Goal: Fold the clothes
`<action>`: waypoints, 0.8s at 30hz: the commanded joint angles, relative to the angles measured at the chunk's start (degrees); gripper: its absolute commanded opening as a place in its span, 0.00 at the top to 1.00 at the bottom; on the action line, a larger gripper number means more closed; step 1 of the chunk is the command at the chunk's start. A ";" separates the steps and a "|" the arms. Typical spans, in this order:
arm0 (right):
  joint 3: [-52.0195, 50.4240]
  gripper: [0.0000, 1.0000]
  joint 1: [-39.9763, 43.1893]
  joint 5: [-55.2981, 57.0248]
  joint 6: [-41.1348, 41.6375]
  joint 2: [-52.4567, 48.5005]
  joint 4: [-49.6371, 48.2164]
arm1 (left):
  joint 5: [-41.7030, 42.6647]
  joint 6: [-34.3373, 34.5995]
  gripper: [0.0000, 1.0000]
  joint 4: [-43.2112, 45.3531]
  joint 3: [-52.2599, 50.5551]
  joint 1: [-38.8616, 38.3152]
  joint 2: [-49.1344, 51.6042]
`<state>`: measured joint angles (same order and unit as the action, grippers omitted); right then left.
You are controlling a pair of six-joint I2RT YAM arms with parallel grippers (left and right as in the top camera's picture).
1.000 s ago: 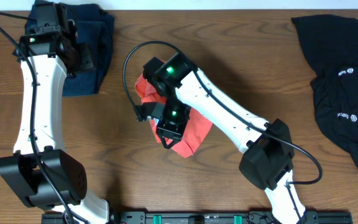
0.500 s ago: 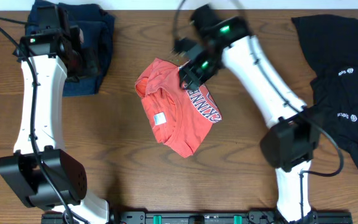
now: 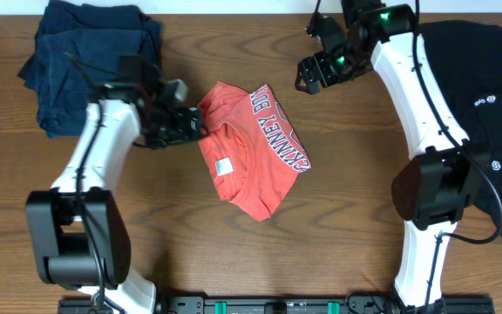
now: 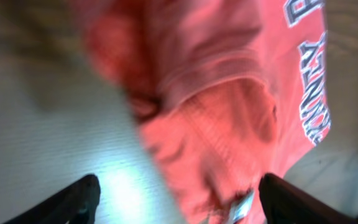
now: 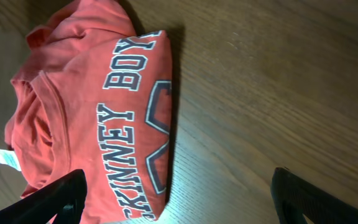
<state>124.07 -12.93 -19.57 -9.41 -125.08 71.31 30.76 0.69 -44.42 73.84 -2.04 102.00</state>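
Note:
A red T-shirt (image 3: 253, 153) with dark lettering lies folded in the middle of the table. My left gripper (image 3: 192, 122) hovers at its left edge by the collar, open. In the blurred left wrist view the red T-shirt (image 4: 229, 93) fills the space ahead of and between the spread fingertips (image 4: 73, 200), not gripped. Off the shirt's far right corner, my right gripper (image 3: 310, 73) is open and empty. The right wrist view looks down on the red T-shirt (image 5: 98, 106) and bare wood, with the fingers (image 5: 306, 196) wide apart.
A pile of folded navy clothes (image 3: 85, 52) sits at the back left. A crumpled black garment (image 3: 486, 96) with small white logos covers the back right, under the right arm. The wooden table (image 3: 356, 183) shows around the red shirt.
The right gripper let go of the red shirt, opened, and swung up to the back right. The left arm left the navy pile, came to the shirt's left edge and opened wider.

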 commanded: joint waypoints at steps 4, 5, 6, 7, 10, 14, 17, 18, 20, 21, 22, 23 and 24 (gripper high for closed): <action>1.05 0.07 0.76 -0.33 0.81 0.98 0.37 | -1.18 8.72 0.02 11.76 -7.23 -5.92 0.79; 1.05 0.07 0.74 -0.35 0.83 0.98 0.50 | -3.85 10.05 0.02 12.90 -7.98 -6.86 0.79; 1.05 0.07 0.66 -0.35 0.81 0.98 0.66 | -5.79 10.82 0.02 13.31 -8.37 -7.52 0.79; 1.05 0.07 0.63 -0.33 0.83 0.98 0.70 | -7.50 11.13 0.02 13.35 -8.63 -8.09 0.79; 1.05 0.07 0.63 -0.33 0.83 0.98 0.83 | -12.24 12.26 0.02 12.37 -9.03 -9.31 0.79; 1.05 0.07 0.66 -0.31 0.81 0.98 0.68 | -13.92 12.74 0.02 10.49 -9.03 -9.62 0.79; 1.05 0.07 0.63 -0.33 0.83 0.98 0.37 | -13.92 12.76 0.02 9.57 -9.03 -9.64 0.79; 1.05 0.07 0.66 -0.31 0.83 0.98 0.22 | -13.90 12.90 0.02 9.51 -9.14 -9.68 0.79; 1.05 0.07 0.66 -0.31 0.81 0.98 0.00 | -13.90 13.64 0.02 9.62 -9.44 -10.01 0.79; 1.05 0.06 0.66 -0.31 0.81 0.98 -0.02 | -13.92 14.21 0.02 9.86 -9.75 -10.32 0.79; 1.05 0.06 0.66 -0.31 0.81 0.98 -0.02 | -13.92 14.78 0.02 10.10 -10.01 -10.62 0.79; 1.05 0.07 0.68 -0.31 0.81 0.98 0.00 | -13.92 15.63 0.02 10.49 -10.25 -11.04 0.79; 1.05 0.07 0.76 -0.31 0.81 0.98 0.02 | -13.92 16.37 0.02 11.02 -10.54 -11.41 0.79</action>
<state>124.07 -12.43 -19.57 -9.39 -125.10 71.31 18.13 14.46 -33.85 64.90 -12.43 102.24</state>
